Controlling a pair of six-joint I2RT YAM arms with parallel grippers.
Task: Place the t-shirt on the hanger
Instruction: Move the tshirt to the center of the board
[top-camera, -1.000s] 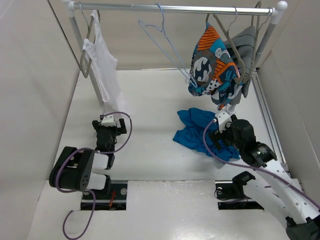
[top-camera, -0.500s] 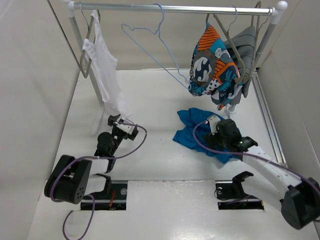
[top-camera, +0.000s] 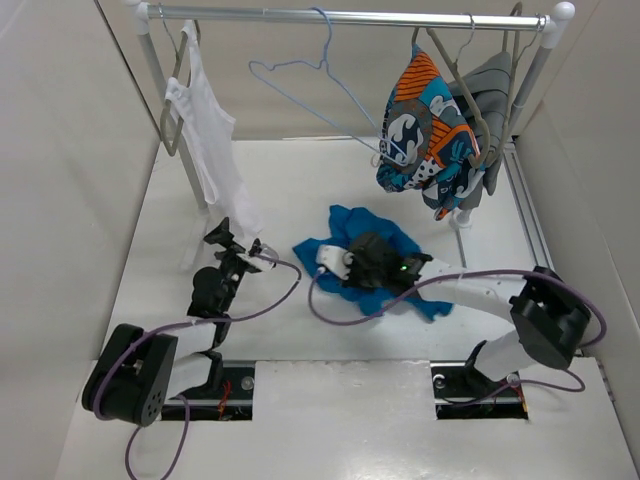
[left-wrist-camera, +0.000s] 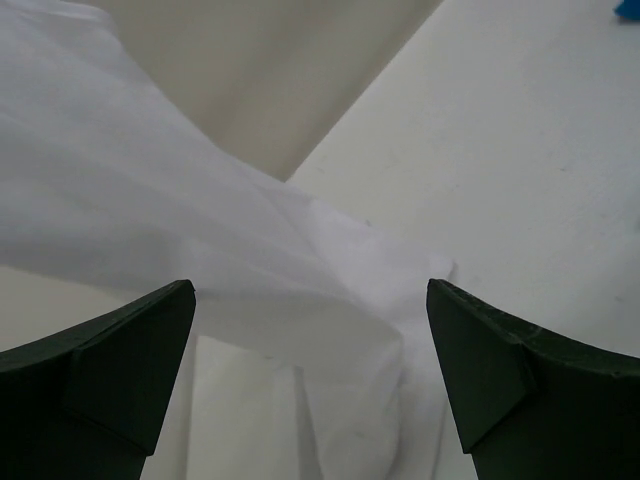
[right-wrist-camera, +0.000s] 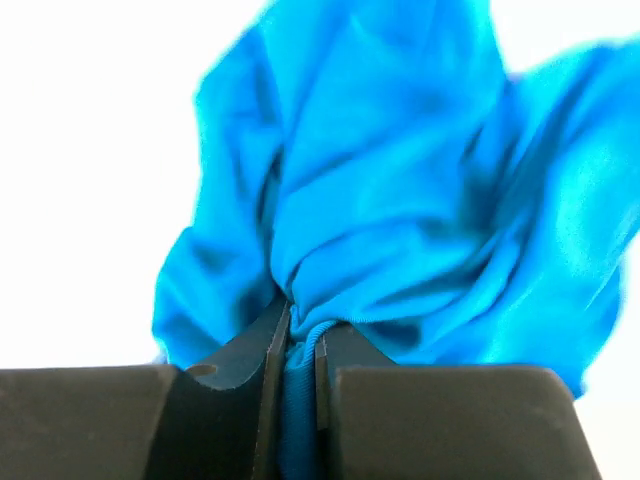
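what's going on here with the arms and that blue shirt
The right hand is shut on a fold of the blue t-shirt, which lies crumpled on the table. The light-blue hanger hangs bare on the rail; the shirt is not yet on it. The left hand is open near the white tank top, holding nothing.

1. Seen from above, the right pincer (top-camera: 358, 268) is covering part of the t-shirt (top-camera: 345, 220) and hiding its own fingertips.
2. In the right wrist view, the t-shirt's outer folds are blurring, with fabric lying visible between the pinching jaws.
3. The left wrist frame is cropping the tank top (left-wrist-camera: 150, 220) and the left pincer's (left-wrist-camera: 310, 290) fingers (left-wrist-camera: 120, 370).
4. The hanger's (top-camera: 300, 75) lower corner is merging with the patterned garment's (top-camera: 425, 120) edge, too thin to trace.
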